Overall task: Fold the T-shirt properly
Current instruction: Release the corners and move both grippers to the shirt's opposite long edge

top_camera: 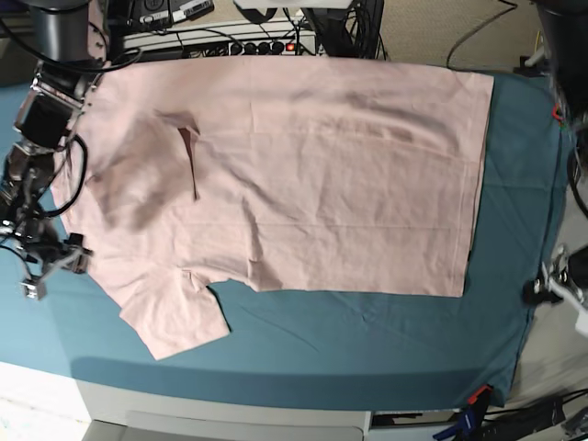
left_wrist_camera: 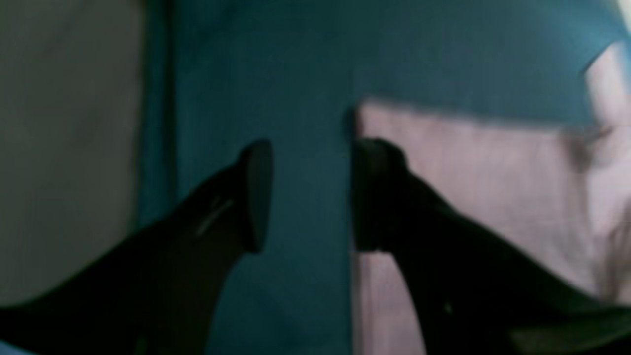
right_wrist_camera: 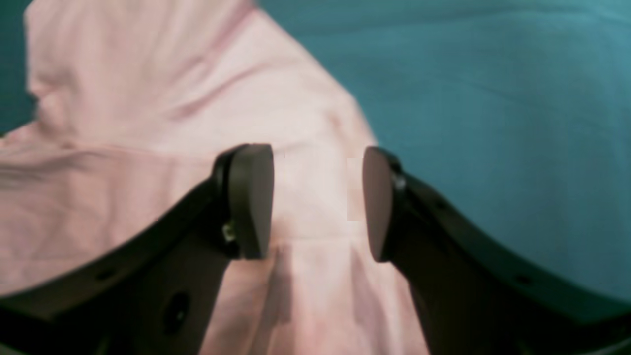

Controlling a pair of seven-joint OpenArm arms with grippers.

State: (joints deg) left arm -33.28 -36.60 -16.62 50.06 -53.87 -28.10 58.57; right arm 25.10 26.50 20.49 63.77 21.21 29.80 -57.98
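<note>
The pale pink T-shirt (top_camera: 322, 175) lies spread flat, plain side up, on the teal table cloth (top_camera: 367, 340), with one sleeve (top_camera: 175, 322) pointing to the front left. My right gripper (top_camera: 55, 262) is at the shirt's left edge. In the right wrist view it (right_wrist_camera: 318, 202) is open, with pink fabric (right_wrist_camera: 148, 123) below and between the fingers. My left gripper (top_camera: 549, 287) is by the table's right edge, apart from the shirt. In the left wrist view it (left_wrist_camera: 310, 197) is open over teal cloth, and the shirt's corner (left_wrist_camera: 493, 172) lies behind its right finger.
Cables and a power strip (top_camera: 230, 41) run along the table's back edge. Clamps (top_camera: 473, 400) hold the cloth at the front right corner. Grey floor (left_wrist_camera: 59, 148) shows beyond the table edge in the left wrist view. Teal cloth lies bare in front of and right of the shirt.
</note>
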